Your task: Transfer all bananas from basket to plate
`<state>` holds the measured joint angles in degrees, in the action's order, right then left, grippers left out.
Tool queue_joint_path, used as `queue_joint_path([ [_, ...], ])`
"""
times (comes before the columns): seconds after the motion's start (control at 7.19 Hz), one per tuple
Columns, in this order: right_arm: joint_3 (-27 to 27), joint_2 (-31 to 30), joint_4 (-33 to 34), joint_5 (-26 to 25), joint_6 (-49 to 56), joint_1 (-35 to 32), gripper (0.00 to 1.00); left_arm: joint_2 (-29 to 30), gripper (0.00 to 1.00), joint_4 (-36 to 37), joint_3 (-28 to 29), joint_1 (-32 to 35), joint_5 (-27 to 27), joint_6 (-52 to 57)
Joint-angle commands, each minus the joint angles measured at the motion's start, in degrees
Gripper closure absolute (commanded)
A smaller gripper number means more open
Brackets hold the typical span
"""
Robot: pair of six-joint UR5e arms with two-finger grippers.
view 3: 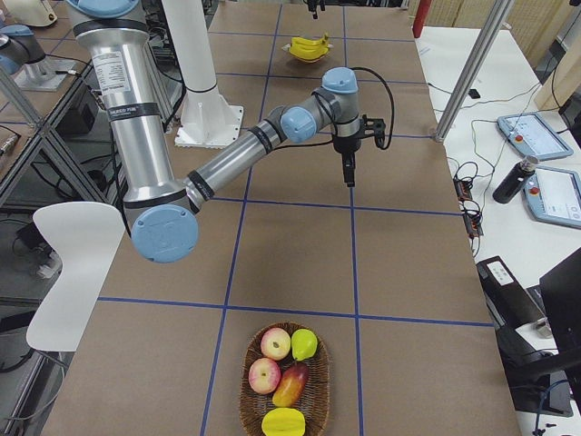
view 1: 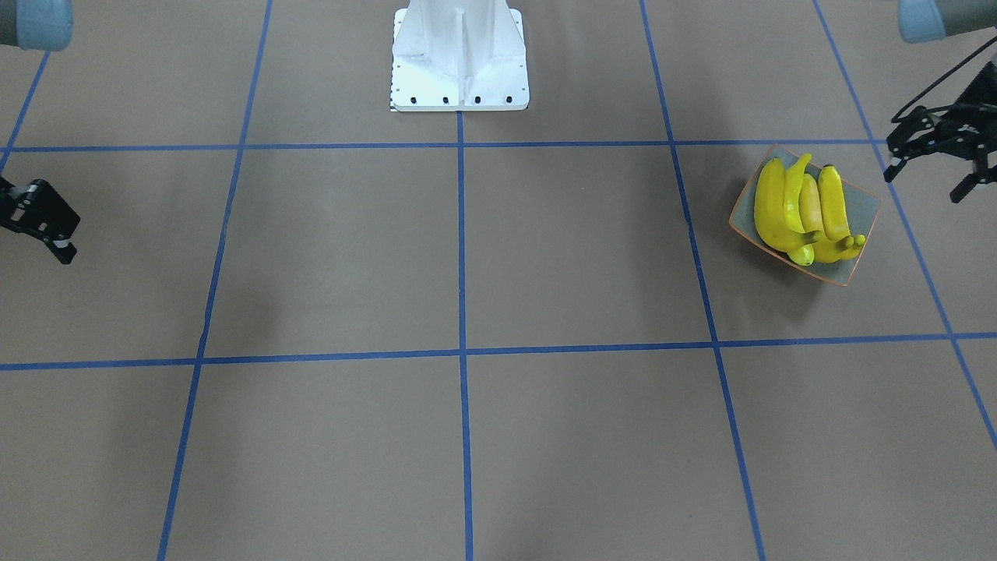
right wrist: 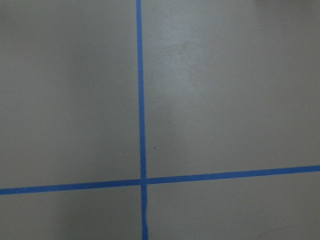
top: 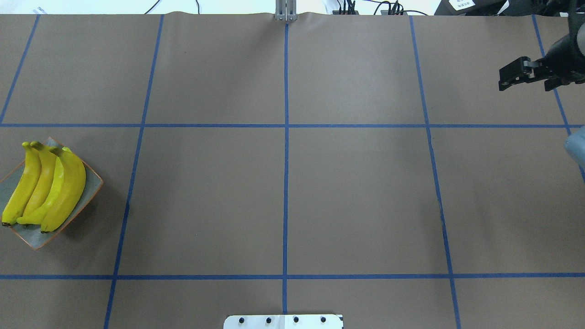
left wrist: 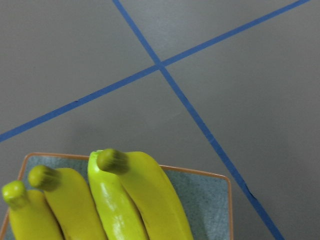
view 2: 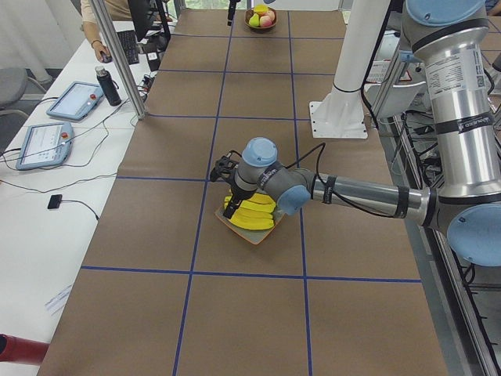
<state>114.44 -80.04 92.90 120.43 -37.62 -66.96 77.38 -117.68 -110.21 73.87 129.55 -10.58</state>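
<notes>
Several yellow bananas (view 1: 771,206) lie side by side on the grey-green plate (view 1: 861,204) with an orange rim, at the table's left end. They also show in the overhead view (top: 68,183) on the plate (top: 93,187), and in the left wrist view (left wrist: 145,190). My left gripper (view 1: 927,181) is open and empty, raised just beside the plate. My right gripper (top: 521,77) is open and empty, far off at the table's right side, over bare table. No fingers show in either wrist view.
A wicker basket (view 3: 286,386) with apples and other fruit stands at the table's right end. The white robot base (view 1: 459,62) stands at mid table on the robot's side. Blue tape lines cross the brown table.
</notes>
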Motion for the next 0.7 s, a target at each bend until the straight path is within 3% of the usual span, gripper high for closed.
queue_joint_path([
  [0.0,-1.6,-5.4,0.2,4.5,13.5,-7.5,0.00,6.3,0.00,25.0,-0.3,9.9,3.1,15.5],
  [0.14,-1.8,-7.0,1.3,5.2,18.4,-9.7,0.00,7.9,0.00,34.3,0.3,11.5,3.0,15.8],
  [0.56,-3.4,-7.8,8.5,5.3,29.7,-14.9,0.00,7.7,0.00,33.2,5.3,16.3,5.3,15.8],
])
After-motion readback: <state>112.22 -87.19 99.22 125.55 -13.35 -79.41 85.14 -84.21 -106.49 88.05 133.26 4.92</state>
